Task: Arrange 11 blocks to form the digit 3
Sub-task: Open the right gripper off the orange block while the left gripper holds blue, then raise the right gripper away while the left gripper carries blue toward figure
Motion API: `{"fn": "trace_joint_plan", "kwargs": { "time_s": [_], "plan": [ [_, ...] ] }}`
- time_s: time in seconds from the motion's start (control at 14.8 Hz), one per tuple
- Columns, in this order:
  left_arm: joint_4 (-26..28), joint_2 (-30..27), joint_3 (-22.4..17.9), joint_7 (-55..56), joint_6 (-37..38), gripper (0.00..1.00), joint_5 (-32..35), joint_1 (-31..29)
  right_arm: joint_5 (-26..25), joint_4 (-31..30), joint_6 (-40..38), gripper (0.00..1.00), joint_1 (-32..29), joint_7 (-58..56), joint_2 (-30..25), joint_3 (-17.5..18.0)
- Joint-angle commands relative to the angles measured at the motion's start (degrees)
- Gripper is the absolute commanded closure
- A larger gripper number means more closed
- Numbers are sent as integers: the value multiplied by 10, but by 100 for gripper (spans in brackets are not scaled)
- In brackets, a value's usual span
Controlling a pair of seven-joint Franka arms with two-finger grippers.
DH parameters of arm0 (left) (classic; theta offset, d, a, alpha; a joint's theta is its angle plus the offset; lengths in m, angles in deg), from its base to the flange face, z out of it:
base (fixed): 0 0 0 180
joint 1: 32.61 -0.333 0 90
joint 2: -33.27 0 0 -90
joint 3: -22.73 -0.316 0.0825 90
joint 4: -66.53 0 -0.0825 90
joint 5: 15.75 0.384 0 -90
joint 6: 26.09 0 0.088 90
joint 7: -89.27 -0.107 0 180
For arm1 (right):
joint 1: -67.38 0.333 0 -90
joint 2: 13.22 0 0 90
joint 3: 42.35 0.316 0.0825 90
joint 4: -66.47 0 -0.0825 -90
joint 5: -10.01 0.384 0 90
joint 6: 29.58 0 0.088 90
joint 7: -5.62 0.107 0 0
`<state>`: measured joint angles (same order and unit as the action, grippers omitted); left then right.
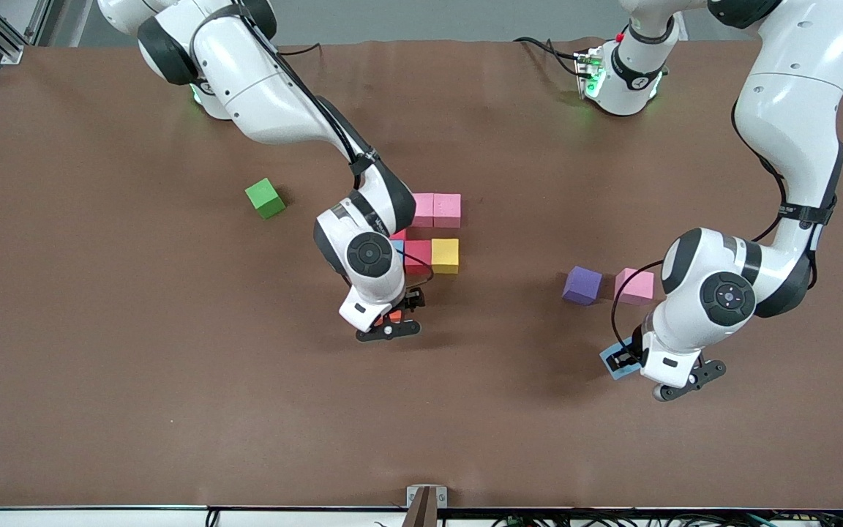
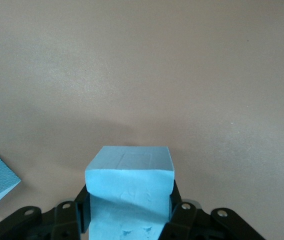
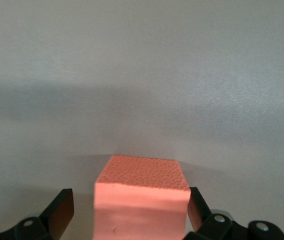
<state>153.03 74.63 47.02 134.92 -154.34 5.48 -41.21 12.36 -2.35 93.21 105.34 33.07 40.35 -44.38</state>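
The blue cube (image 2: 130,192) is squeezed between the left gripper (image 1: 625,360) fingers, dented: soft, light foam, best taken by flat sides. The orange cube (image 3: 141,200) stands on the table between the released right gripper (image 1: 390,320) fingers, beside the partial figure (image 1: 432,234).

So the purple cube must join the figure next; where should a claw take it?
Take the purple cube from straight above, fingers on the two flat faces toward the front camera and toward the arm bases. Those look free; the pink cube sits close beside it at the left arm's end, leaving little room there.
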Motion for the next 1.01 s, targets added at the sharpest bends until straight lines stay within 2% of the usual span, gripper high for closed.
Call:
{"fn": "trace_joint_plan", "kwargs": {
  "time_s": [0.0,0.14,0.34,0.54,0.81,0.95],
  "plan": [
    [0,-2,0,12,5,49,1,3,7,37,-65,0,-16,3,-10,13],
    [0,-2,0,12,5,49,0,3,10,42,-93,0,-25,1,-26,14],
    [0,-2,0,12,5,49,0,3,63,40,-102,0,-66,-12,-60,13],
    [0,-2,0,13,5,49,0,3,55,36,-163,0,-98,-98,-95,4],
    [0,-2,0,26,5,49,2,4,50,35,-238,0,-191,-110,-128,-15],
    [0,-3,0,30,5,49,2,6,27,35,-269,0,-234,-111,-140,-26]
  ]
}}
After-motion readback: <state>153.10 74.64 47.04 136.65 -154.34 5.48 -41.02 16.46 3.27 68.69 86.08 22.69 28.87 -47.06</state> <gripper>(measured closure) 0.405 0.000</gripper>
